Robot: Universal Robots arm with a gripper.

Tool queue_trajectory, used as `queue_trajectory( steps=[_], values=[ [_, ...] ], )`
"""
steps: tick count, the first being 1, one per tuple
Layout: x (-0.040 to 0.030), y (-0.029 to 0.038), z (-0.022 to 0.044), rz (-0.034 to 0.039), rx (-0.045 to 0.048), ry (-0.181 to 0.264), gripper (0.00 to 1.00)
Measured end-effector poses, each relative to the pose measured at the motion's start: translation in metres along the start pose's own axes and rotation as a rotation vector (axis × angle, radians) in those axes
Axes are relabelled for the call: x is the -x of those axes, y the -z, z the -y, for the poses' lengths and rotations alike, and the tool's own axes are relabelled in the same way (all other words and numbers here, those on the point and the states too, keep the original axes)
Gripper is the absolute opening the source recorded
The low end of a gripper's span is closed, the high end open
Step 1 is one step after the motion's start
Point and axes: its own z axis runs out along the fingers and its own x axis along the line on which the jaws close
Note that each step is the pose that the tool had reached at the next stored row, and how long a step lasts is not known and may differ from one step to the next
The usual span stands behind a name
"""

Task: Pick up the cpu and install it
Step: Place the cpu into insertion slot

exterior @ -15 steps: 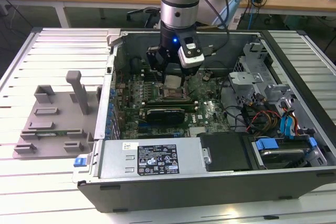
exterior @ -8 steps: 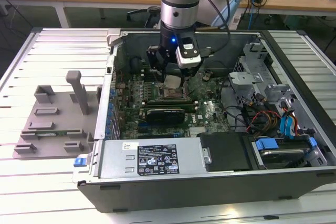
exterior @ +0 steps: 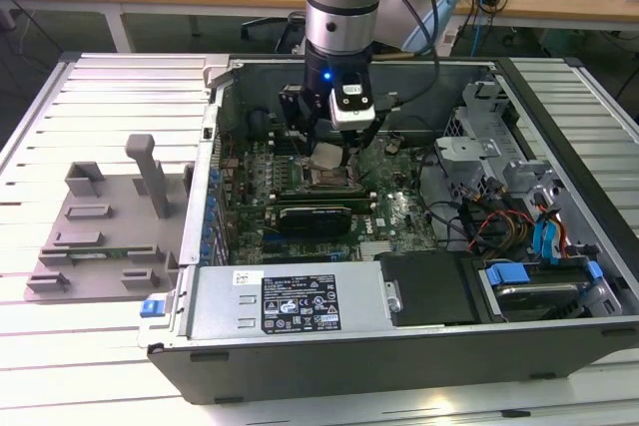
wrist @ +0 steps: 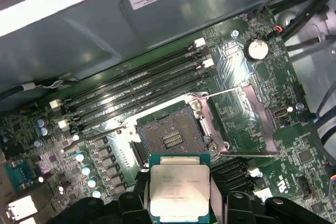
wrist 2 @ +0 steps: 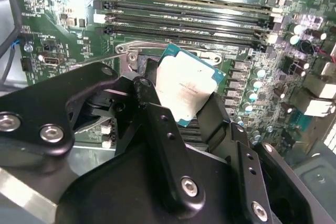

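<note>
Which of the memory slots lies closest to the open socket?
The last slot in the row, running right beside the socket; the others lie farther from it. The gripper holds the cpu.

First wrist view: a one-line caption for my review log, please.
Gripper holds the cpu by two opposite edges near the empty socket on the green motherboard.

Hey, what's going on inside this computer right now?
A robot arm's gripper has reached down into an open computer case and holds the cpu between its fingers. The chip hangs over the green board right beside the socket and is not seated in it. The socket is open and empty, and its metal cover is flipped back to one side.
</note>
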Motion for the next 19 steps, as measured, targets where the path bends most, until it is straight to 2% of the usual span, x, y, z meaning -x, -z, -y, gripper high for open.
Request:
queue_trajectory(
  steps=[11,13,19],
  values=[
    [0.0000,-0.0004,0.0000,-0.0043,-0.0022,-0.112,0.55],
    [0.0000,-0.0006,0.0000,-0.0058,-0.0029,-0.152,0.55],
    [0.0000,-0.0007,0.0000,-0.0081,-0.0042,-0.212,0.55]
  ],
)
